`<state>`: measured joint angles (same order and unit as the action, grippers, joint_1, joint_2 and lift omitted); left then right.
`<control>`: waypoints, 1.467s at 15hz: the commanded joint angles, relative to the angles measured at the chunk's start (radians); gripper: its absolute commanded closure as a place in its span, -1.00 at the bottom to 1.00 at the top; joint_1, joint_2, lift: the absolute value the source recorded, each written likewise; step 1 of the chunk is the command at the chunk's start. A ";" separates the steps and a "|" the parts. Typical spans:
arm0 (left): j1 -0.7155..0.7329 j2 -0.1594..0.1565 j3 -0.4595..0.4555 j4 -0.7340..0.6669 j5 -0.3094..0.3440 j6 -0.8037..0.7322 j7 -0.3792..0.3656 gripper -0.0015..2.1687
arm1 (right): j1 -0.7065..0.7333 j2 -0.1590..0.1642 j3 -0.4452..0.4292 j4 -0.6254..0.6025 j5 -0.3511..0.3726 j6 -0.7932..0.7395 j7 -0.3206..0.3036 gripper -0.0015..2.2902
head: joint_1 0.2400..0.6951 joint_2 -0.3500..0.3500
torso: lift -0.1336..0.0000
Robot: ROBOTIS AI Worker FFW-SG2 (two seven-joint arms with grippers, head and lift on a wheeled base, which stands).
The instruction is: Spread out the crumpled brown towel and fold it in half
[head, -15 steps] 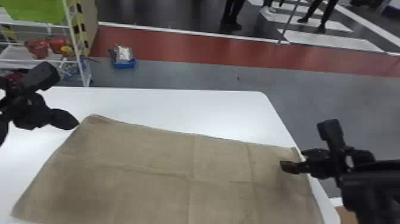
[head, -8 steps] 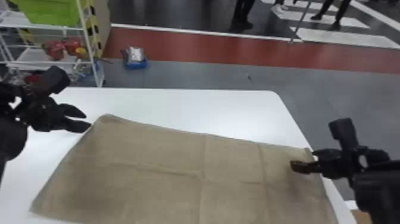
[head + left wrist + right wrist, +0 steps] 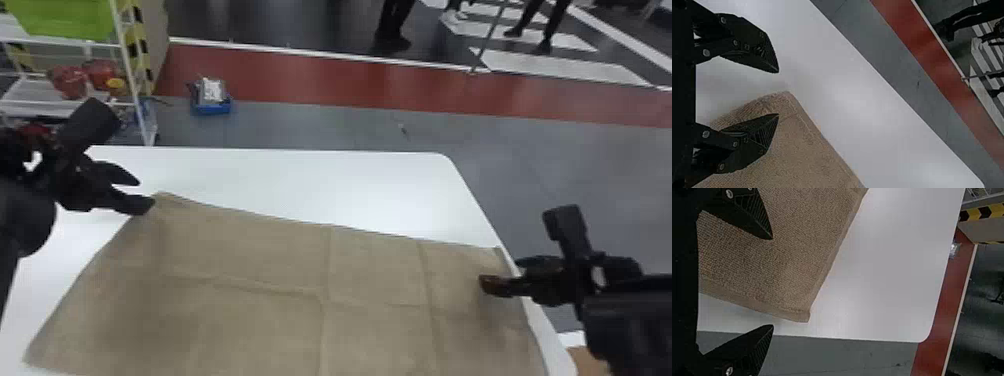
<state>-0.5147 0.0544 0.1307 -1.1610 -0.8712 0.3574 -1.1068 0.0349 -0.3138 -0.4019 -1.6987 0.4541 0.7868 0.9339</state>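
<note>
Left of and beyond the white table [image 3: 320, 185] stands a rack [image 3: 131, 75]. Left gripper [image 3: 144, 192]: jaws well apart, empty, by the far left corner of the towel [image 3: 250, 265], spread, creased. Right gripper [image 3: 500, 273]: jaws wide apart, empty, at its right edge.

Looks like some kind of workshop or robot lab, tbh: past the desk's [image 3: 310, 185] far edge there's grey floor [image 3: 320, 130] with a red lane [image 3: 310, 77] and white stripes [image 3: 560, 70], plus hazard tape [image 3: 141, 46] by a wire rack [image 3: 130, 70] holding a green bin [image 3: 65, 20].
</note>
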 commanded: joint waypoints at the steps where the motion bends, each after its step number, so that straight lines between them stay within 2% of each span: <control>1: -0.004 -0.010 -0.008 0.021 -0.006 0.001 0.010 -0.46 | 0.003 -0.001 -0.005 -0.002 0.000 -0.002 0.002 -0.93 | 1.00 -0.69 | -0.84; 6: -0.016 -0.013 -0.034 0.064 -0.003 0.022 0.036 -0.44 | 0.010 -0.001 -0.015 -0.004 -0.003 -0.008 0.002 -0.93 | 1.00 -0.73 | -0.84; 8: -0.021 -0.011 -0.048 0.078 -0.003 0.022 0.038 0.04 | 0.010 -0.002 -0.020 -0.002 -0.006 -0.011 0.002 -0.93 | 1.00 -0.74 | -0.84; 10: -0.022 -0.010 -0.046 0.075 -0.003 0.022 0.019 0.17 | 0.007 -0.004 -0.021 0.001 -0.006 -0.011 -0.003 -0.93 | 1.00 -0.76 | -0.84; 11: -0.019 -0.008 -0.045 0.069 -0.003 0.022 0.013 0.37 | 0.003 -0.004 -0.021 0.001 -0.006 -0.014 -0.004 -0.93 | 1.00 -0.77 | -0.84; 12: -0.010 -0.008 -0.039 0.055 -0.003 0.022 0.007 0.43 | 0.000 -0.004 -0.020 0.002 -0.011 -0.017 -0.007 -0.93 | 1.00 -0.77 | -0.84; 17: 0.070 0.005 0.000 -0.101 0.000 0.019 -0.068 0.43 | -0.053 -0.002 0.003 0.047 -0.021 -0.011 -0.012 -0.91 | 1.00 -0.75 | -0.84; 22: 0.081 0.009 0.010 -0.106 -0.003 0.013 -0.085 0.43 | -0.138 -0.011 0.020 0.152 0.000 -0.030 -0.032 -0.89 | 1.00 -0.69 | -0.84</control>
<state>-0.4358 0.0624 0.1417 -1.2667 -0.8733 0.3709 -1.1919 -0.0854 -0.3205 -0.3759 -1.5611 0.4563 0.7555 0.9019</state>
